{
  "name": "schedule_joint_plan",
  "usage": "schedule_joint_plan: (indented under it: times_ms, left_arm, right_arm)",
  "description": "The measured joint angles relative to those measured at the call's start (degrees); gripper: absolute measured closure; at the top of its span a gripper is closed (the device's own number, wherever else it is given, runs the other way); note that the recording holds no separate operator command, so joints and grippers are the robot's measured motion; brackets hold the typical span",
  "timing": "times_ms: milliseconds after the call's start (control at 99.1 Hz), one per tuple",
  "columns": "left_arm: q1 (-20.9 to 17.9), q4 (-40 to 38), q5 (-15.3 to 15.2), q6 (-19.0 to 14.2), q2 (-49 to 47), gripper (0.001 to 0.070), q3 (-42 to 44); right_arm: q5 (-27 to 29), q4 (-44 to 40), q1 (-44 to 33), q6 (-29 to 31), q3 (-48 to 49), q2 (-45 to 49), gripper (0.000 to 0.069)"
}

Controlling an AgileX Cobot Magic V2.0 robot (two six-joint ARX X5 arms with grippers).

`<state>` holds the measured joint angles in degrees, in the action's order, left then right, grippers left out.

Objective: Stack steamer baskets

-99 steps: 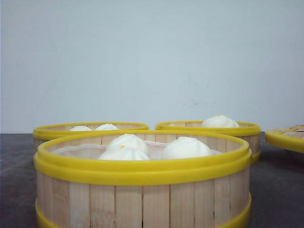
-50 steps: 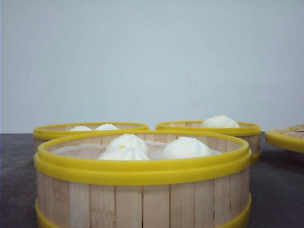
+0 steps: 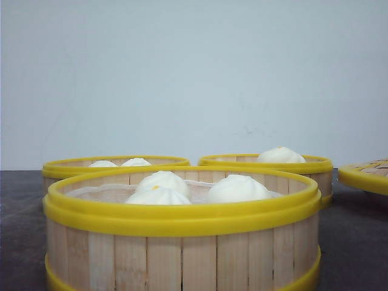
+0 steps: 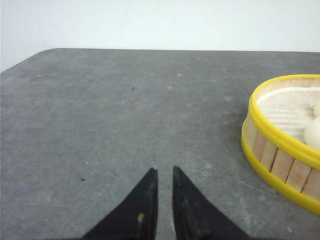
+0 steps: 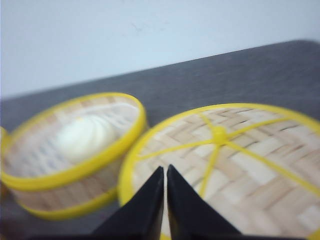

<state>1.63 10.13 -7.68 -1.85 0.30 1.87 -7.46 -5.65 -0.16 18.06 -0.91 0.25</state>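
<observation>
Looking at where this stands: basically nothing is stacked yet, as far as I can tell. From the front view, all three round shallow steamer baskets with pale wooden slat walls and thick yellow plastic rims sit separately on the dark grey table (image 3: 351,242). The nearest basket (image 3: 182,242) is front and centre with three white steamed buns (image 3: 236,189) on a pale liner. Behind it on the left is the second basket (image 3: 60,170) with two bun tops poking above the rim, and behind on the right is the third basket (image 3: 315,167) with one bun showing. None sits on top of another.

Off to the far right is the flat woven lid with a yellow rim (image 3: 364,174), lying on the table beside the back right basket.

Neither arm shows in the front view. The left gripper (image 4: 165,172) hovers over bare tabletop, its black fingers nearly together with just a thin gap and nothing between them; one basket sits off to the side, well apart from it. The right gripper (image 5: 165,170) hangs over the edge of the lid, fingers pressed almost together, also gripping nothing, with the one-bun basket just beside.

So my read: two lifts and placements remain, meaning the whole job.
</observation>
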Motion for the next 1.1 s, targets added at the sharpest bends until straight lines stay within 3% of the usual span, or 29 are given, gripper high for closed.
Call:
schedule_joint_plan:
  times_ms: [162, 313, 535, 666, 767, 1019, 1100]
  left_arm:
    - [0.0, 0.0, 0.1, -11.1, 0.0, 0.0683, 0.0]
    - [0.0, -0.1, 0.4, -18.8, 0.0, 0.0683, 0.0]
    - [0.0, -0.9, 2.7, -23.3, 0.7, 0.0685, 1.9]
    - [0.0, -1.0, 2.7, -24.2, 4.2, 0.0685, 9.7]
    - [0.0, -0.9, 2.8, -23.4, 9.0, 0.0685, 17.4]
    - [0.0, 8.7, 3.4, -13.6, 24.2, 0.0679, 38.6]
    - [0.0, 10.3, 3.5, -11.6, 27.8, 0.0600, 42.8]
  right_arm:
    - [-0.1, 0.2, 0.0, 6.4, 0.0, 0.0, 0.0685]
    - [0.0, 2.1, 0.0, 11.2, 0.0, 0.0, 0.0685]
    - [0.7, 1.9, 0.0, 21.2, -2.2, 2.5, 0.0685]
    - [1.4, 1.9, 0.0, 22.1, -10.3, 7.7, 0.0685]
    - [1.4, 1.2, 0.0, 19.0, -19.1, 13.9, 0.0685]
    - [1.4, -13.0, 0.0, 1.3, -42.3, 32.7, 0.0685]
    - [1.1, -15.5, 0.2, -2.6, -46.2, 36.0, 0.0632]
